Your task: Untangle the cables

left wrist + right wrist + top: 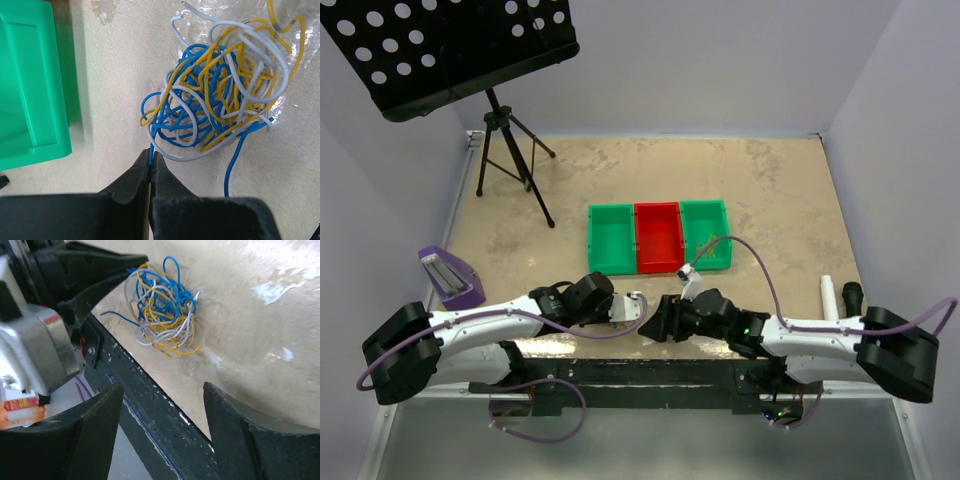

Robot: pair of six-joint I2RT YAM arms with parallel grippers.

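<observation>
A tangled ball of blue, yellow and white cables lies on the beige table near its front edge; it also shows in the right wrist view. My left gripper is shut on a blue cable at the ball's near edge. My right gripper is open and empty, a short way from the ball, over the table top. In the top view the two grippers, left and right, nearly meet and hide the ball.
Three bins stand mid-table: green, red, green. The left green bin shows in the left wrist view. A purple holder sits at left, a music stand tripod at back left, a white tube at right.
</observation>
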